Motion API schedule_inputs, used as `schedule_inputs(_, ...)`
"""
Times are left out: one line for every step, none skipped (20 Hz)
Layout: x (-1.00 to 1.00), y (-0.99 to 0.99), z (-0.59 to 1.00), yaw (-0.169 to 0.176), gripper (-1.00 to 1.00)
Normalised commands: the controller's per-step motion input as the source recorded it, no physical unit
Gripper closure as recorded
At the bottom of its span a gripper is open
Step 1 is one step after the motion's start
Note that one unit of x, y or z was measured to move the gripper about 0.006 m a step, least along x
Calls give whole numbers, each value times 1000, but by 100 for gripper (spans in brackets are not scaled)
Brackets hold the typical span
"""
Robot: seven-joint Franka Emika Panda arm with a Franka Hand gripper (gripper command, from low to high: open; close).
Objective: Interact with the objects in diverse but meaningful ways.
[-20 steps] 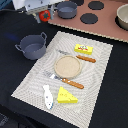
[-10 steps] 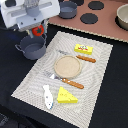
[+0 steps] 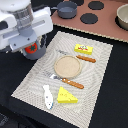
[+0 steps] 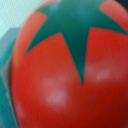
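Observation:
A red tomato (image 4: pixel 60 70) with a green star top fills the wrist view, very close to the camera. In the exterior view the tomato (image 3: pixel 31 49) shows as a red patch under the white arm, where my gripper (image 3: pixel 30 45) holds it between the fingers. The grey pot (image 3: pixel 26 55) is mostly covered by the arm. On the striped mat (image 3: pixel 100 75) lie the yellow cheese wedge (image 3: pixel 67 95), the white fish (image 3: pixel 48 97) and the yellow block with a red label (image 3: pixel 83 48).
A round wooden board (image 3: pixel 67 65) sits mid-mat, with one wood-handled utensil (image 3: pixel 75 83) in front of it and another (image 3: pixel 85 58) behind it. A dark pan (image 3: pixel 66 7), black burner discs (image 3: pixel 89 18) and a bowl (image 3: pixel 122 15) stand on the brown counter at the back.
The arm has come down from the back left and now covers the pot, which was in plain sight a second ago. The things on the mat have not moved.

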Motion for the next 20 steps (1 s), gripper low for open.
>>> schedule_inputs(671, -486, 74, -15, 100)
schedule_inputs(786, -317, 129, -19, 100)
schedule_inputs(897, -123, 160, -7, 100)
schedule_inputs(917, -129, 134, -3, 100)
schedule_inputs(869, -149, 77, -3, 100)
schedule_inputs(857, -134, 57, -6, 100)
schedule_inputs(823, -117, 3, -5, 100)
schedule_inputs(751, -123, 0, -5, 100)
schedule_inputs(654, -154, -11, 0, 100)
schedule_inputs(589, -169, -63, 0, 100)
schedule_inputs(531, -177, -57, 0, 100)
schedule_inputs(371, -289, -29, 0, 100)
schedule_inputs(220, -431, -3, 0, 100)
schedule_inputs(100, -517, 0, 0, 100)
schedule_inputs(63, -594, 0, 0, 100)
schedule_inputs(11, -609, 0, 0, 100)
schedule_inputs(0, -651, 0, 0, 100)
schedule_inputs(0, -680, 0, -10, 100)
schedule_inputs(0, -737, 0, -14, 100)
schedule_inputs(0, -714, 9, -23, 100)
